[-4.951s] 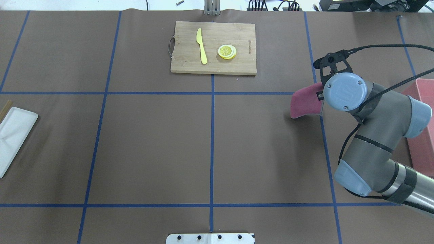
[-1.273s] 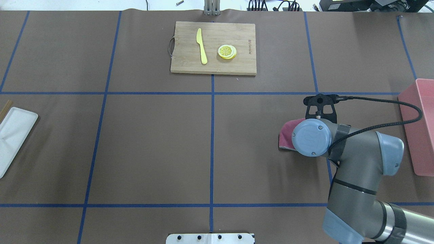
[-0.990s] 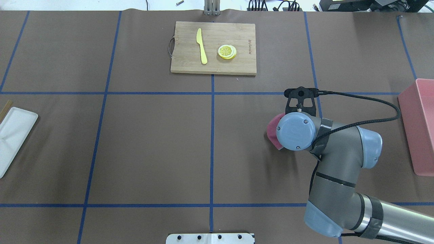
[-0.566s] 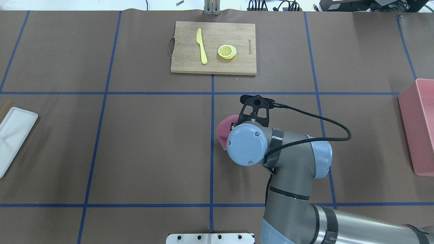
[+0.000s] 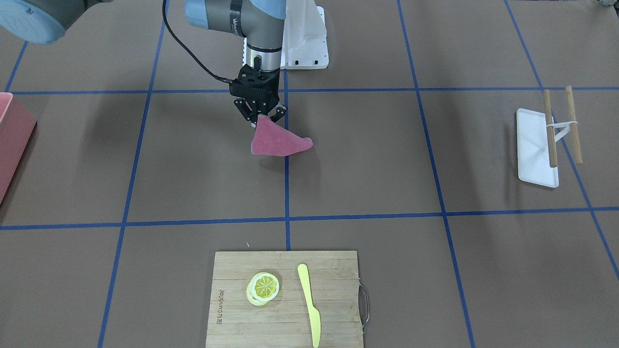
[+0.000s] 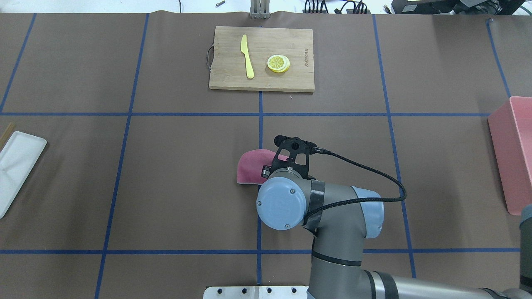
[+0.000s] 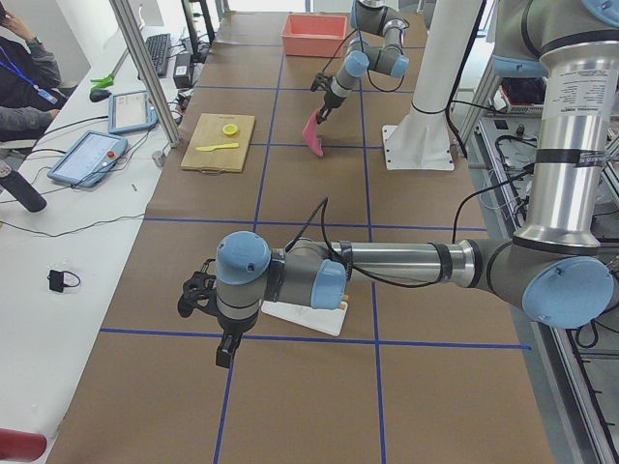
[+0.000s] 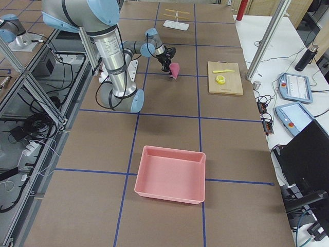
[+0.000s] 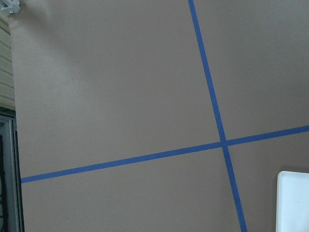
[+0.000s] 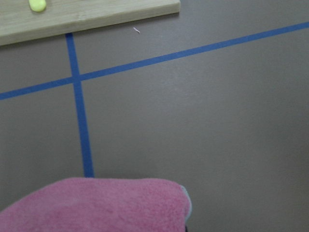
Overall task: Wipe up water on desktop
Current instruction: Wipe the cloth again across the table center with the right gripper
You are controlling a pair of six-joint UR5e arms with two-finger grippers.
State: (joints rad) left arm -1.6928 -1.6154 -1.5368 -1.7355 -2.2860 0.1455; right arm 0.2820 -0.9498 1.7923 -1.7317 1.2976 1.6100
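The desktop (image 6: 166,187) is a matte brown top with blue tape lines; I see no water on it. My right gripper (image 5: 263,116) is shut on a corner of a dark pink cloth (image 5: 279,141). The cloth hangs down onto the desktop at the centre tape line. It also shows in the overhead view (image 6: 251,167) and at the bottom of the right wrist view (image 10: 91,205). My left gripper (image 7: 198,295) shows only in the exterior left view, well above the desktop beside the white tray (image 7: 305,317); I cannot tell whether it is open or shut.
A bamboo cutting board (image 6: 224,79) with a yellow knife (image 6: 247,56) and a lemon slice (image 6: 278,63) lies at the far middle. The white tray (image 6: 16,166), with chopsticks (image 5: 549,128) across it, is at the left edge. A pink bin (image 6: 513,153) stands at the right.
My right arm has carried the pink cloth from the right side of the desktop leftward to the centre tape line. Nothing else has moved.
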